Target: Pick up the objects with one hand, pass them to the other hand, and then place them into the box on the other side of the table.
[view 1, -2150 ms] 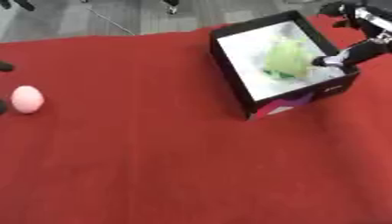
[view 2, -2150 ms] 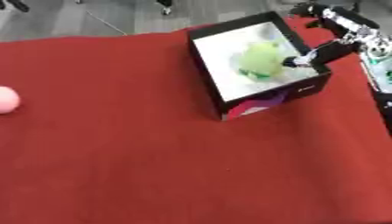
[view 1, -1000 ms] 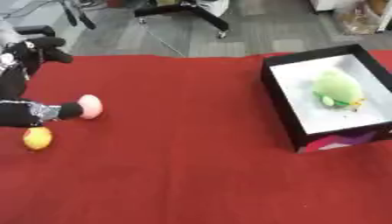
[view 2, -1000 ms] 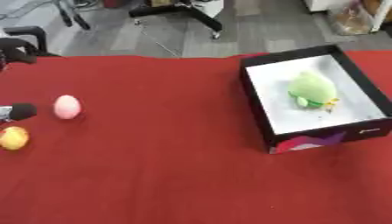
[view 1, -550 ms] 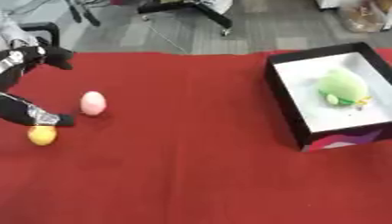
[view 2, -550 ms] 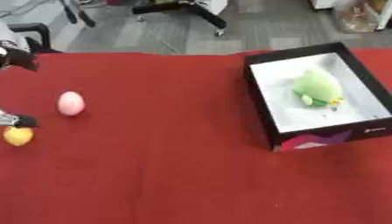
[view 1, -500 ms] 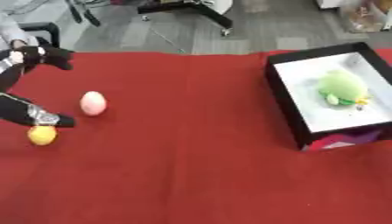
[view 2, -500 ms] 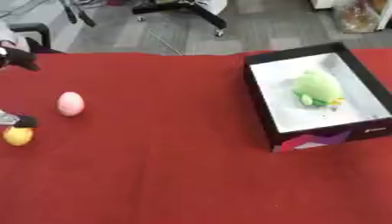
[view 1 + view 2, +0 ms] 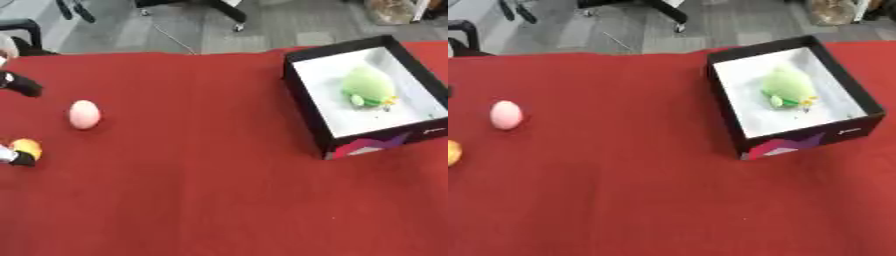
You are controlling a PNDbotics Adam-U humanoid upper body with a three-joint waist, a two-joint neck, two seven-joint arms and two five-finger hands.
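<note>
Left hand (image 9: 17,156) at the 9 o'clock edge of the left eye view, only dark fingertips showing: one at 8 o'clock touching a yellow ball (image 9: 26,147), another part (image 9: 22,84) higher up at 10 o'clock, apart from everything. Spread wide across that gap, by the look of it, closing on nothing yet. Whether the low fingertip pinches the yellow ball or merely rests beside it: cannot tell. Right hand out of both views.

Out from the hand, toward 1 o'clock of the yellow ball, a pink ball (image 9: 84,114), lying free on the red table (image 9: 201,190), between the two visible parts of the hand but touching neither.

Far across at 2 o'clock, the box (image 9: 306,107), black walls, white floor, with a green toy (image 9: 367,88) lying inside near its middle.

Progress, judged from this layout: one item delivered, two left on the pickup side. Present step probably the reach for the next item, with grasp, hand-over and drop into the box all yet to come. Arm itself hidden beyond the frame edge, so nothing to say of wrist angle or palm direction.
</note>
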